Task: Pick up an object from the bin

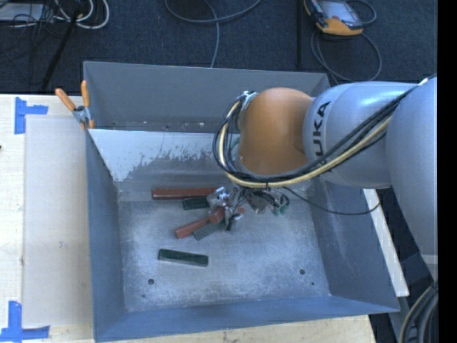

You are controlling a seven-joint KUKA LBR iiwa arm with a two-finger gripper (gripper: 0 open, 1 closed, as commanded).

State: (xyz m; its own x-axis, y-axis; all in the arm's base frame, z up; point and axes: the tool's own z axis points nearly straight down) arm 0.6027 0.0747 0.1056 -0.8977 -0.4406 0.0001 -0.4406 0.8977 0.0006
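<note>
On the grey bin [136, 159] floor, the gripper [227, 211] sits at the right end of a red-brown stick [190, 228], whose long axis runs left and slightly toward the near wall, away from it, while whether the gripper is open or closed cannot be told.

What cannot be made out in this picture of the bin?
The gripper: the arm's orange cover hides its top in the camera view; whether it holds anything cannot be told.
The short reddish bar: right end hidden under the gripper.
The long reddish bar: right end runs behind the gripper.
The small dark piece: too small to name.
The bin: the arm covers its far right corner.
</note>
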